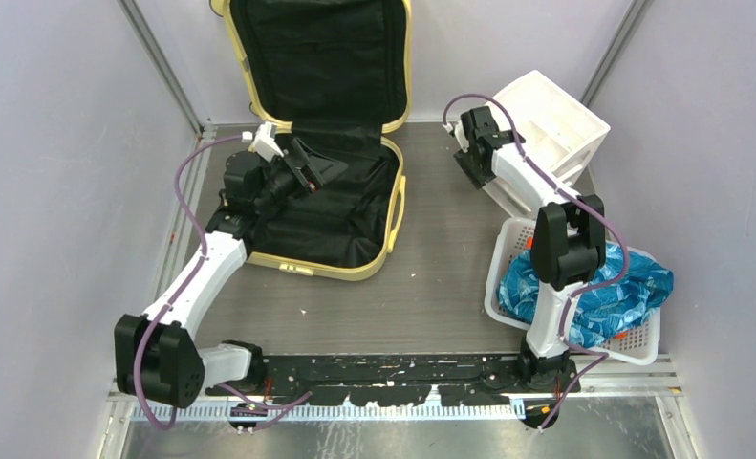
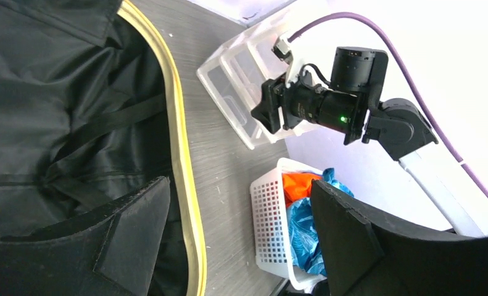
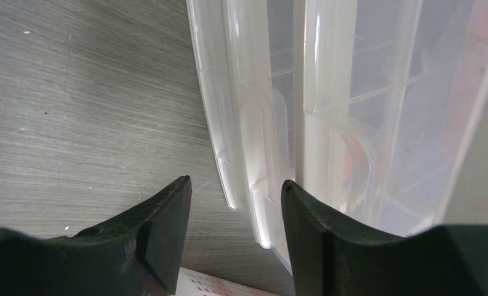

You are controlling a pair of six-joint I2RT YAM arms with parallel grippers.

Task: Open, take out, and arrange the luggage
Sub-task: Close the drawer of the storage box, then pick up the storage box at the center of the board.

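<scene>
Over the black-lined, pale yellow hard-shell suitcase (image 1: 355, 215), left gripper (image 2: 240, 185) gapes; right gripper (image 3: 235, 185), parted, straddles the rim of a glossy translucent plastic bin (image 3: 352, 123).

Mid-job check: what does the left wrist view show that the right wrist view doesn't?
Left wrist only: the luggage with its black lining and yellow rim, the blue and orange items in the basket, and the whole right gripper at the drawer bin. Right wrist only: a close look at the bin's translucent front panels, with the fingers apart and one bin edge seen between them. Both: the drawer bin and the grey table.
</scene>
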